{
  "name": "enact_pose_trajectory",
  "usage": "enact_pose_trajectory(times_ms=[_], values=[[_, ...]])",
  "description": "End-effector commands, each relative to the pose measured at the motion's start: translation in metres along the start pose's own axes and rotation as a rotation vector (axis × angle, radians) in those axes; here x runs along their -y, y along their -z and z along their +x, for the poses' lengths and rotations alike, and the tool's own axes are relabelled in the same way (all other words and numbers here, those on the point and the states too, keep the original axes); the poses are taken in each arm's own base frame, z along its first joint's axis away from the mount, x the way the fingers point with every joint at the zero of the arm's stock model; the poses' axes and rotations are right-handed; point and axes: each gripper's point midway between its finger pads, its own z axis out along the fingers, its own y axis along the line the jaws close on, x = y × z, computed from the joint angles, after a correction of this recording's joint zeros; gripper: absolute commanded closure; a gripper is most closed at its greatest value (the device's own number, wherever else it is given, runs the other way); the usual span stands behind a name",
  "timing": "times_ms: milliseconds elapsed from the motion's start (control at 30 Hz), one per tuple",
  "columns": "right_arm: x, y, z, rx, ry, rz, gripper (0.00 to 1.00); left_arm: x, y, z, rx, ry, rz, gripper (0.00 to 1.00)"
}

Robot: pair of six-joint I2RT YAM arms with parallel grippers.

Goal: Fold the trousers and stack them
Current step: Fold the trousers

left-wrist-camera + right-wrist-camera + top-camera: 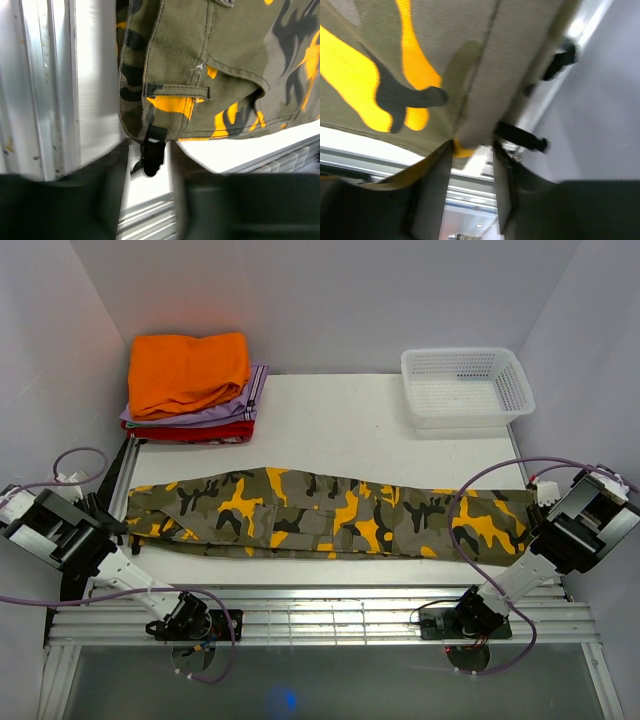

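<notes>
Left gripper [148, 167]: at the left edge of the table [330, 420], by the waistband end of the trousers [330, 512]. Its fingers [107, 200] stand apart with white tabletop showing through the gap, and a black tab [152, 152] off the waistband dangles into that gap, unpinched. Stack of folded clothes [190, 400]: back left corner, orange on top, lilac beneath, red at the bottom, set well apart from the trousers with bare table between. Trousers: camouflage of olive, black, grey and yellow-orange, lying flat as one long band across the near half of the table, their near edge just beside the aluminium rail [320, 615]. Purple cable [453, 525]: from the right arm, arcing across the trousers' right end in the overhead view. Basket [465, 390]: white perforated plastic, back right corner, well apart from the trousers. Right gripper [472, 155]: at the right end of the trousers, fingers [432, 195] parted with light showing between them. A corner of the cloth sits at the mouth of the gap and the rest lies beyond the fingertips, so the cloth is touched but not clamped.
</notes>
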Motion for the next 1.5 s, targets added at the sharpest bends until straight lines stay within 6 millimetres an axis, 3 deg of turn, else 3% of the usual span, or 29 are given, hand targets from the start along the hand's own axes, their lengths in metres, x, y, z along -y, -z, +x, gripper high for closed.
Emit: enact_pose_trajectory(times_ms=[0, 67, 200, 267, 333, 367, 400, 433, 467, 500, 533, 600, 633, 733, 767, 800, 833, 900, 933, 1000, 1033, 1100, 1133, 1167, 1233, 1267, 1300, 1467], values=[[0.049, 0.032, -0.021, 0.057, 0.032, 0.184, 0.54, -0.019, 0.04, -0.028, 0.169, -0.238, -0.14, 0.47], [0.035, 0.044, -0.045, 0.13, 0.075, 0.159, 0.36, 0.004, 0.056, -0.041, 0.214, -0.365, -0.166, 0.34], [0.001, 0.085, -0.083, 0.238, 0.196, 0.193, 0.29, 0.035, 0.075, -0.062, 0.248, -0.547, -0.214, 0.26], [-0.033, 0.095, -0.11, 0.309, 0.291, 0.155, 0.3, 0.059, 0.073, -0.065, 0.247, -0.656, -0.165, 0.25], [-0.085, 0.106, -0.135, 0.39, 0.413, 0.083, 0.34, 0.095, 0.066, -0.062, 0.231, -0.794, -0.119, 0.25], [-0.108, 0.106, -0.142, 0.405, 0.46, 0.045, 0.44, 0.107, 0.05, -0.047, 0.203, -0.811, -0.074, 0.25], [-0.131, 0.111, -0.147, 0.432, 0.485, 0.013, 0.47, 0.128, 0.034, -0.043, 0.174, -0.9, -0.025, 0.26], [-0.177, 0.107, -0.159, 0.458, 0.584, -0.082, 0.53, 0.147, 0.032, -0.037, 0.177, -0.968, -0.019, 0.28], [-0.203, 0.106, -0.162, 0.475, 0.638, -0.133, 0.55, 0.156, 0.014, -0.019, 0.157, -0.984, 0.034, 0.29], [-0.23, 0.111, -0.166, 0.525, 0.695, -0.182, 0.58, 0.173, 0.004, -0.014, 0.17, -1.055, 0.084, 0.32], [-0.272, 0.107, -0.169, 0.532, 0.772, -0.232, 0.6, 0.183, 0.003, -0.009, 0.187, -1.096, 0.094, 0.35], [-0.31, 0.101, -0.183, 0.619, 0.872, -0.22, 0.63, 0.186, -0.012, -0.004, 0.202, -1.096, 0.118, 0.36], [-0.347, 0.095, -0.182, 0.618, 0.973, -0.224, 0.64, 0.19, -0.014, -0.005, 0.214, -1.01, 0.136, 0.36], [-0.41, 0.085, -0.191, 0.625, 1.102, -0.242, 0.71, 0.186, -0.02, -0.018, 0.198, -0.826, 0.201, 0.32], [-0.421, 0.083, -0.194, 0.612, 1.109, -0.24, 0.72, 0.19, -0.02, -0.013, 0.174, -0.754, 0.245, 0.3], [-0.436, 0.085, -0.212, 0.628, 1.127, -0.221, 0.72, 0.187, -0.023, -0.014, 0.167, -0.699, 0.276, 0.16], [-0.456, 0.085, -0.213, 0.633, 1.176, -0.204, 0.73, 0.187, -0.021, -0.015, 0.178, -0.669, 0.282, 0.05], [-0.493, 0.089, -0.229, 0.69, 1.217, -0.213, 0.71, 0.193, -0.017, -0.021, 0.231, -0.601, 0.288, 0.02], [-0.523, 0.085, -0.22, 0.693, 1.273, -0.242, 0.69, 0.194, -0.015, -0.02, 0.248, -0.578, 0.288, 0.02], [-0.557, 0.074, -0.217, 0.679, 1.316, -0.264, 0.64, 0.203, -0.015, -0.013, 0.262, -0.485, 0.323, 0.02], [-0.582, 0.07, -0.206, 0.693, 1.366, -0.276, 0.62, 0.205, -0.016, -0.01, 0.258, -0.449, 0.34, 0.02], [-0.603, 0.05, -0.198, 0.68, 1.408, -0.267, 0.62, 0.218, -0.011, 0.001, 0.261, -0.347, 0.422, 0.02], [-0.625, 0.047, -0.188, 0.706, 1.445, -0.285, 0.62, 0.22, -0.009, 0.003, 0.274, -0.292, 0.457, 0.02], [-0.633, 0.042, -0.184, 0.708, 1.456, -0.285, 0.62, 0.219, -0.006, -0.003, 0.3, -0.301, 0.455, 0.02], [-0.648, 0.024, -0.173, 0.703, 1.487, -0.27, 0.62, 0.208, 0.005, -0.017, 0.334, -0.14, 0.415, 0.02], [-0.659, 0.024, -0.176, 0.753, 1.489, -0.269, 0.61, 0.203, 0.01, -0.025, 0.368, -0.127, 0.407, 0.02], [-0.663, 0.015, -0.175, 0.751, 1.491, -0.26, 0.6, 0.201, 0.015, -0.031, 0.369, -0.03, 0.406, 0.02], [-0.688, -0.004, -0.167, 0.737, 1.501, -0.28, 0.59, 0.194, 0.015, -0.041, 0.39, 0.032, 0.366, 0.02]])
